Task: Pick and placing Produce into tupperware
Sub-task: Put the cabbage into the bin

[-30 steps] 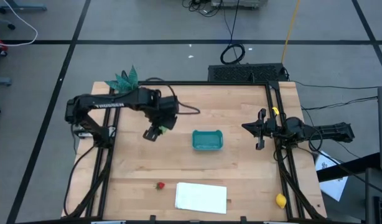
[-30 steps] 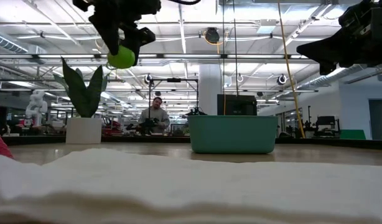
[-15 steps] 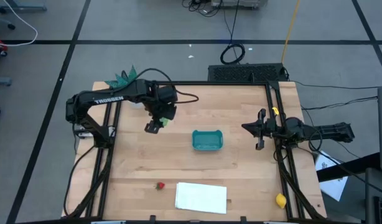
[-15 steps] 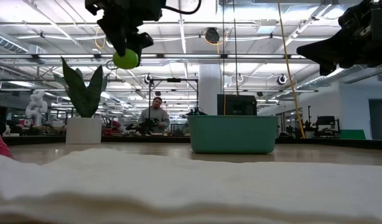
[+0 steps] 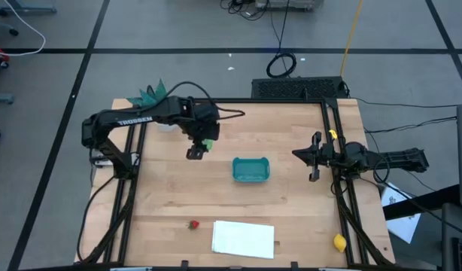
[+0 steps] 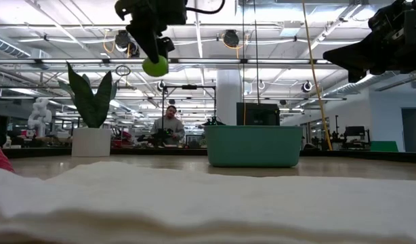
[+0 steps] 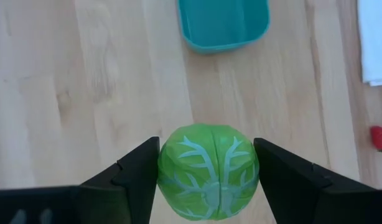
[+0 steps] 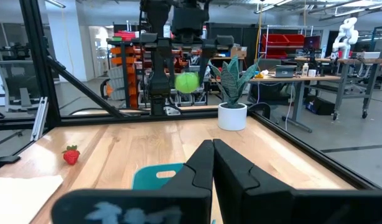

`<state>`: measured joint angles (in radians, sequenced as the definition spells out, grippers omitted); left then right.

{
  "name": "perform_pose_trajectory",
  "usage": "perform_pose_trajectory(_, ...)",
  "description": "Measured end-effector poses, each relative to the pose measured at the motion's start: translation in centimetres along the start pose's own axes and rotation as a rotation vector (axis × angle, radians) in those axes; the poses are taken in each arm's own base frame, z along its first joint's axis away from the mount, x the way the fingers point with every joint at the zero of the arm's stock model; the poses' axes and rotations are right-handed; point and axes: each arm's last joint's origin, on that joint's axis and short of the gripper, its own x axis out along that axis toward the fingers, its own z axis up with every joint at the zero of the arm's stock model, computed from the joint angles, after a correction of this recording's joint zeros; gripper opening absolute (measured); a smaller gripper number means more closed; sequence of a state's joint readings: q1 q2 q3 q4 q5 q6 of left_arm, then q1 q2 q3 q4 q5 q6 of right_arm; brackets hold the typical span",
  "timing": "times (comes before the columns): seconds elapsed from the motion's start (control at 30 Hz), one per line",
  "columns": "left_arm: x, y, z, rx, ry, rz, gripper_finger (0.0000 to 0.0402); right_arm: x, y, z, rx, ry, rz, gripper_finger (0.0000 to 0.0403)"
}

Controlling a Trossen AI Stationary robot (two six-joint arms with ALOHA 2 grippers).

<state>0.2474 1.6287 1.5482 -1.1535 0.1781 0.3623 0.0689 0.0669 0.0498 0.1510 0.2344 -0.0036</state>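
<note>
Your left gripper (image 7: 206,180) pinches the light-green round fruit (image 7: 208,171) squarely between its two fingers (image 7: 132,177), spread just wide enough to clamp it, high above the wooden table (image 5: 291,211). The teal tub (image 5: 250,169) sits at about four o'clock from the fruit, apart from it. Since a second ago, the arm has carried the fruit nearer the tub. Your right gripper (image 8: 211,163) waits at three o'clock of the tub, fingers pressed together.

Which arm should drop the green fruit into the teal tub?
Left. Its pincer already grips the green fruit above the table, near the teal tub. The right pincer is shut, empty, at the far side.
</note>
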Motion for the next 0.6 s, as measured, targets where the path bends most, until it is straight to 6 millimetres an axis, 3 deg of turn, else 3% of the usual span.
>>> perform_pose_trajectory(0.27, 2.0, 0.8, 1.5, -0.011, 0.025, -0.046, 0.0237, 0.0, 0.0, 0.0, 0.000, -0.001, 0.000, 0.0000)
perform_pose_trajectory(0.6, 0.6, 2.0, 6.0, 0.051, -0.068, -0.059, 0.0237, 0.0, 0.0, -0.1, -0.002, 0.005, 0.000, 0.0000)
